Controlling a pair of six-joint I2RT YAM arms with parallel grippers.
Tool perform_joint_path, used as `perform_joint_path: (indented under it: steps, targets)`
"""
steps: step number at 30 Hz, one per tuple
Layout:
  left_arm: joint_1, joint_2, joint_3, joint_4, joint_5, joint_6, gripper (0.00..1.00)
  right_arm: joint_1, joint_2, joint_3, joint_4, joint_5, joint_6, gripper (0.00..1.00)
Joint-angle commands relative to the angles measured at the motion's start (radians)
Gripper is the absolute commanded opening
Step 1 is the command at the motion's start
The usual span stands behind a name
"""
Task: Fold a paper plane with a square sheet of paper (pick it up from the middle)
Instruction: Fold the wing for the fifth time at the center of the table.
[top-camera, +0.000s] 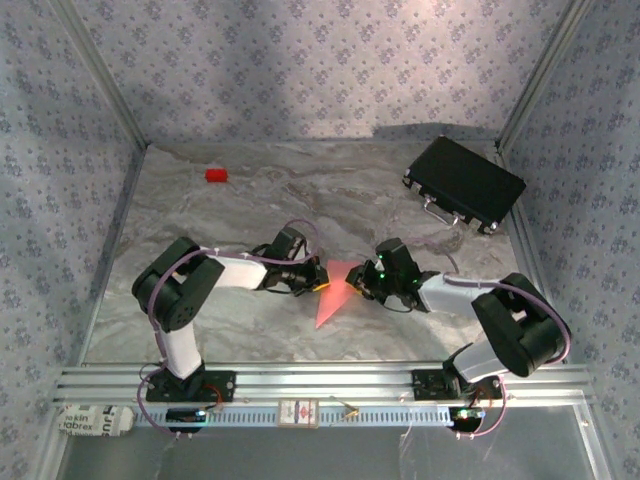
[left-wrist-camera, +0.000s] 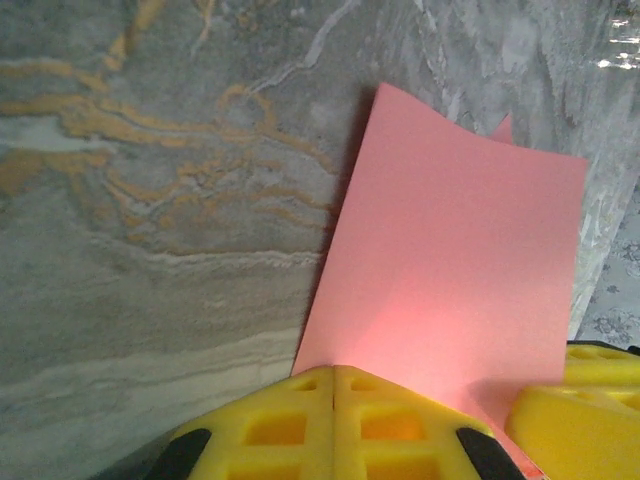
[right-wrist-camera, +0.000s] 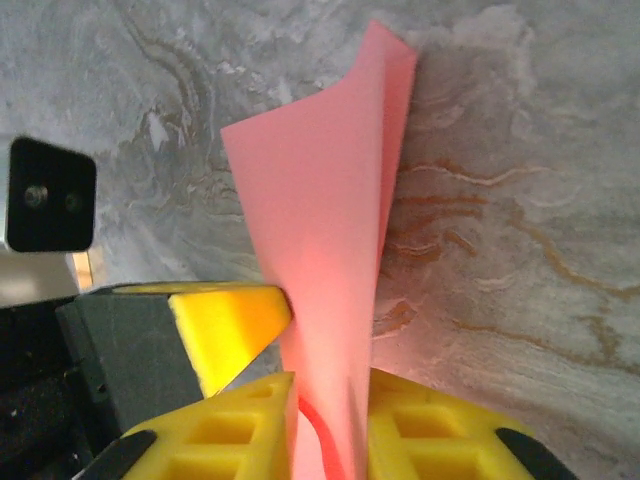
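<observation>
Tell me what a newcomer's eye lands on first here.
The salmon-pink paper, creased into a point, stands out at the middle of the grey marbled table. Up close, the yellow left fingers are shut at its lower edge, while it rises through the gap between the right fingers. Farther back sit a black case at the right and a small red block at the left.

The paper (left-wrist-camera: 450, 290) has its bottom edge hidden behind the left gripper (left-wrist-camera: 333, 372), and the picture's edge cuts it off at the right gripper (right-wrist-camera: 330, 385).
</observation>
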Motion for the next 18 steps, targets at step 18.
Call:
perform_joint_path:
  steps: [18]
  targets:
    - [-0.004,0.021,0.004,-0.02,-0.009,0.025,0.05,-0.107,0.14,0.118,-0.103,-0.205,-0.213,0.1]
